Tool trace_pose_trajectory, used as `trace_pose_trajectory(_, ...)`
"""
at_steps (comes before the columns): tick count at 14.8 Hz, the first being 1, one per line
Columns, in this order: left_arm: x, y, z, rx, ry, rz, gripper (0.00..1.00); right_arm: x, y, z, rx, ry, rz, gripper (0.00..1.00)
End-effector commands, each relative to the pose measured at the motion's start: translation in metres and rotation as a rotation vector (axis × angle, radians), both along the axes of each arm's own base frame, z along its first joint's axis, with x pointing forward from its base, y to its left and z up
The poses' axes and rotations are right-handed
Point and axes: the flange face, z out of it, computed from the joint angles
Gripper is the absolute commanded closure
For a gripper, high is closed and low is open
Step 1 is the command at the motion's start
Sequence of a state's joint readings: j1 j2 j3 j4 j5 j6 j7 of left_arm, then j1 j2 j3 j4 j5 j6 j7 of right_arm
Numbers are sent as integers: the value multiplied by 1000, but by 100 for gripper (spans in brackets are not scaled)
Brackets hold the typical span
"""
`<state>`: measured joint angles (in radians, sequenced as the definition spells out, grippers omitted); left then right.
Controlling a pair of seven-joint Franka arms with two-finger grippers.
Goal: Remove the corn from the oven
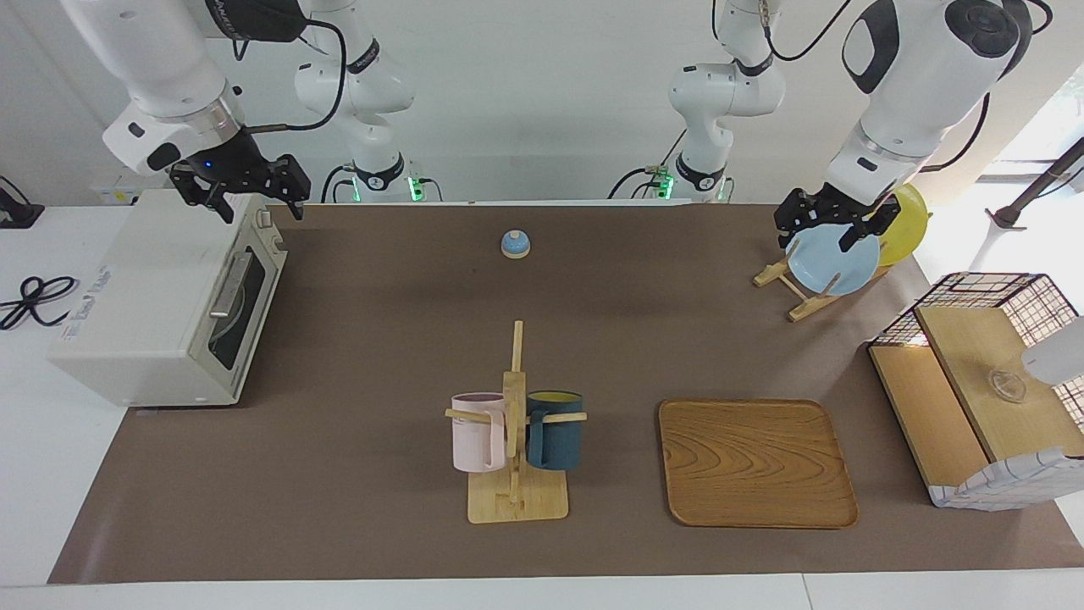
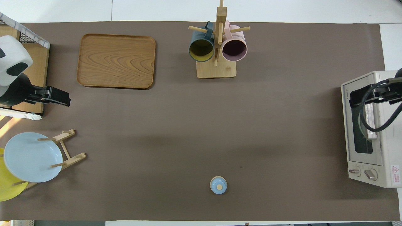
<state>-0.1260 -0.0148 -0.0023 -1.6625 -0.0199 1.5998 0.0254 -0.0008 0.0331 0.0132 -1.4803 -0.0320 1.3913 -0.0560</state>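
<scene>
Oven [image 1: 161,305] door closed — corn not visible, presumably inside. Right tool [image 1: 241,191] over oven top, fingers spread, empty. Left tool [image 1: 834,222] waits over plate rack; open, empty. Cob likely light, stiff, slick — grip mid-length.
</scene>
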Motion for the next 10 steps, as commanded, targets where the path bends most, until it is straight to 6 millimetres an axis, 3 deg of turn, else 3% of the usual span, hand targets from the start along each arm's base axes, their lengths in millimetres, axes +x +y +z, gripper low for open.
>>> trace_pose_trajectory(1, 1, 2, 6, 17, -12, 0, 0, -5, 0, 3, 26, 2, -16, 0)
trace_pose_trajectory(7, 0, 2, 6, 17, -12, -1, 0, -6, -2, 2, 22, 2, -9, 0)
trace_pose_trajectory(8, 1, 1, 4, 17, -9, -1, 0, -5, -2, -2, 23, 2, -7, 7)
trace_pose_trajectory(9, 0, 2, 5, 17, -10, 0, 0, -4, -2, -2, 20, -8, -1, 54)
trace_pose_trajectory(10, 1, 2, 6, 17, -12, 0, 0, -4, -2, -5, 15, -2, 11, 94)
